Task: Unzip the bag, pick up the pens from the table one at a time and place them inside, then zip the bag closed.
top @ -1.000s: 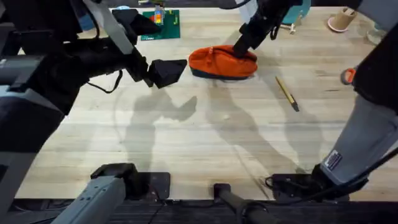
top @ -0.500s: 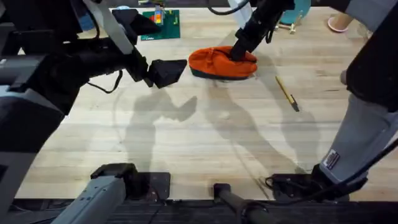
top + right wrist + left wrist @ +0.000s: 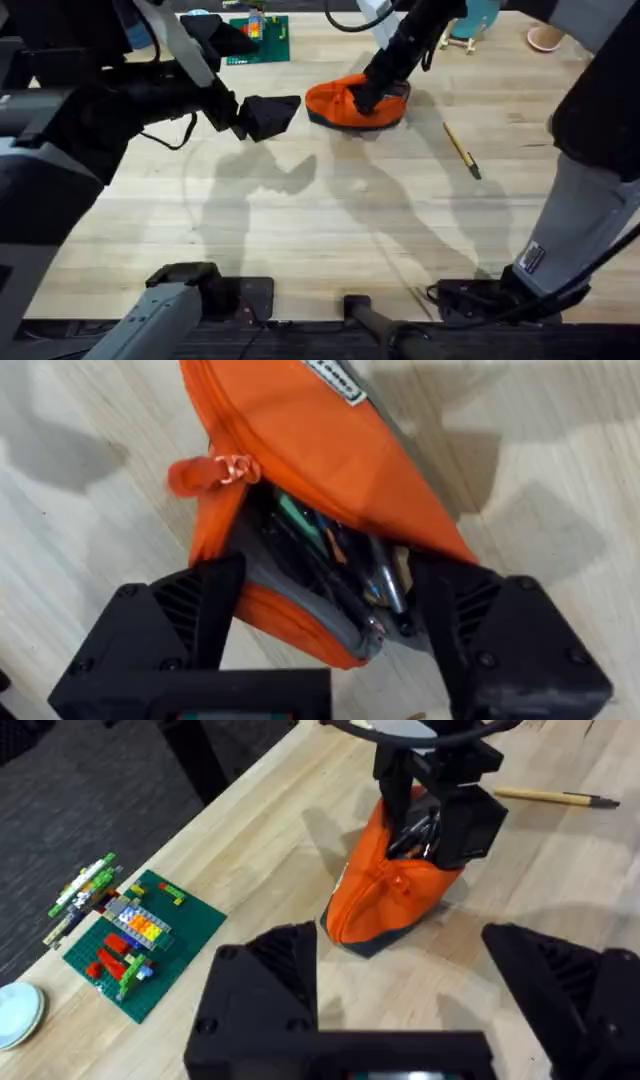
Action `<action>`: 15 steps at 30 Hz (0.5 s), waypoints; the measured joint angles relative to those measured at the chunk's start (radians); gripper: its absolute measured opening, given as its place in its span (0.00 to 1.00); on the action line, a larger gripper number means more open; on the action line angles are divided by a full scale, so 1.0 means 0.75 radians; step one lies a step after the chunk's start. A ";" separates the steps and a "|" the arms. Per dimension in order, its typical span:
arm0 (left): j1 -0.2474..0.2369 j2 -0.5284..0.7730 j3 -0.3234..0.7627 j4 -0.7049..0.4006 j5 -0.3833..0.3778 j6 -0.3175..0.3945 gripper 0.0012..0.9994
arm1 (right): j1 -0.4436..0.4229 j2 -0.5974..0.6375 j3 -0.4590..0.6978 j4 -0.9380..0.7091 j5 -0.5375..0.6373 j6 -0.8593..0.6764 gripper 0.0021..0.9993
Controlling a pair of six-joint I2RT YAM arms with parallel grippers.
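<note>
Matt orange cloth bag [image 3: 340, 450] (soft, creased) on smooth pale wooden table [image 3: 330, 230].

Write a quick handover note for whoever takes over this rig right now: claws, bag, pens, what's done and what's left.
Left claw: open, empty, hovering beside the bag.
Right claw: open, down at the bag's opening, fingers straddling the unzipped mouth.
Bag: on the table at the far middle, partly unzipped; the right wrist view shows items already inside.
Pen: lying on the table to the right of the bag, untouched.
Done: unzipping, at least partly.
Left: pick up the pen, put it in, zip shut.
</note>
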 joint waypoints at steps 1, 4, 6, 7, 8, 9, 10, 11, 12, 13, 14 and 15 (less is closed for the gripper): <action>0.000 0.000 0.000 0.000 0.000 0.000 0.99 | 0.000 0.000 0.001 0.000 0.000 0.000 1.00; 0.000 0.000 0.000 0.000 0.000 0.000 0.99 | 0.000 0.000 0.001 -0.003 0.000 0.000 1.00; 0.000 0.000 0.000 0.000 0.000 0.000 0.99 | 0.000 0.000 0.001 -0.004 0.000 0.000 1.00; 0.000 0.000 0.000 0.000 0.000 0.000 0.99 | 0.000 0.000 0.001 -0.004 0.000 0.000 1.00; 0.000 0.000 0.000 0.000 0.000 0.000 0.99 | 0.000 0.000 0.001 -0.004 0.000 0.000 1.00; 0.000 0.000 0.000 0.000 0.000 0.000 0.99 | 0.000 0.000 0.001 -0.004 0.000 0.000 1.00; 0.000 0.000 0.000 0.000 0.000 0.000 0.99 | 0.000 0.000 0.001 -0.005 0.000 0.000 1.00; 0.000 0.000 0.000 0.000 0.000 0.000 0.99 | 0.000 0.000 0.001 -0.010 0.000 0.000 1.00; 0.000 0.000 0.000 0.000 0.000 0.000 0.99 | 0.000 0.000 0.001 -0.016 0.000 0.000 1.00; 0.000 0.000 0.000 0.000 0.000 0.000 0.99 | 0.000 0.000 0.002 -0.022 0.000 0.000 1.00; 0.000 0.000 0.000 0.000 0.000 0.000 0.99 | 0.000 0.000 0.003 -0.025 0.000 0.000 1.00; 0.000 0.000 0.000 0.000 0.000 0.000 0.99 | 0.000 0.000 0.004 -0.027 -0.001 0.000 1.00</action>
